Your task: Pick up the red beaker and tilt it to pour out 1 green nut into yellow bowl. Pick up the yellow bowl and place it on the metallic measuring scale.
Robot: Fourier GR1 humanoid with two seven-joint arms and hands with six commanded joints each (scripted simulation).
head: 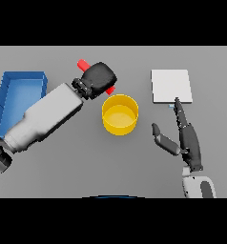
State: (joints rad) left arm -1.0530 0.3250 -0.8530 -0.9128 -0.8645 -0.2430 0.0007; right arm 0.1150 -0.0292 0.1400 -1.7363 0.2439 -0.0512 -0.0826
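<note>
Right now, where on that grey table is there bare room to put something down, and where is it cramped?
Bare patches: the strip in front of the yellow bowl, between the left arm and the open right hand; and the far edge between the red beaker and the metallic scale. Crowded: where the left hand grips the beaker close behind the bowl, beside the blue bin.

Left hand [99, 77]: curling around the red beaker [83, 64], holding it tilted just beside the yellow bowl [120, 114].
Right hand [184, 138]: resting with fingers straight, fingertips reaching the scale [170, 86].
Blue bin [21, 85]: sitting at the table's [63, 167] left.
</note>
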